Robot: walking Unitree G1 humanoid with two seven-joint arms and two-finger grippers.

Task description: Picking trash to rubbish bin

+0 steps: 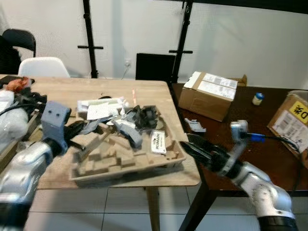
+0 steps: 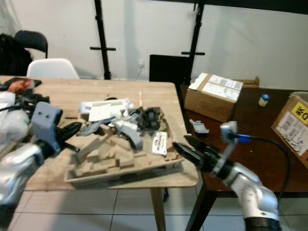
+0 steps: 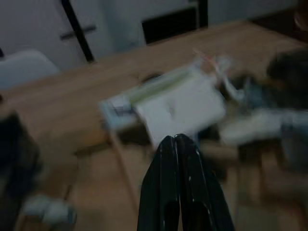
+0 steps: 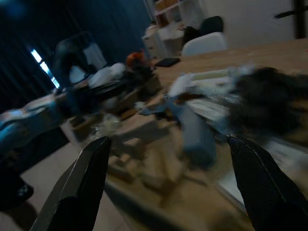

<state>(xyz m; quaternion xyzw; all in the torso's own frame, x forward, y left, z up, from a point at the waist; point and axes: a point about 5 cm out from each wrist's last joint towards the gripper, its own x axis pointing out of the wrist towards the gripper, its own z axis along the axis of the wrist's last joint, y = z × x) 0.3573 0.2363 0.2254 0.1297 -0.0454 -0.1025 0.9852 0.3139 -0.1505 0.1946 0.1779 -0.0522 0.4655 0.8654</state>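
Barely begun: trash point(image 1: 130, 122) heaped in cardboard tray point(image 1: 159, 168), apparently untouched. Left gripper point(image 3: 176, 144) pinched closed, empty; right gripper point(image 2: 185, 144) spread wide beside tray.

Both wrist views are blurring the trash point(image 3: 178, 103) beyond naming, the label print point(image 1: 158, 142) is staying too small to read, and the frame edge is cutting off the right-hand box point(image 1: 292, 122).

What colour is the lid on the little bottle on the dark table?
Blue: the bottle has a blue lid, clearest in the left eye view.
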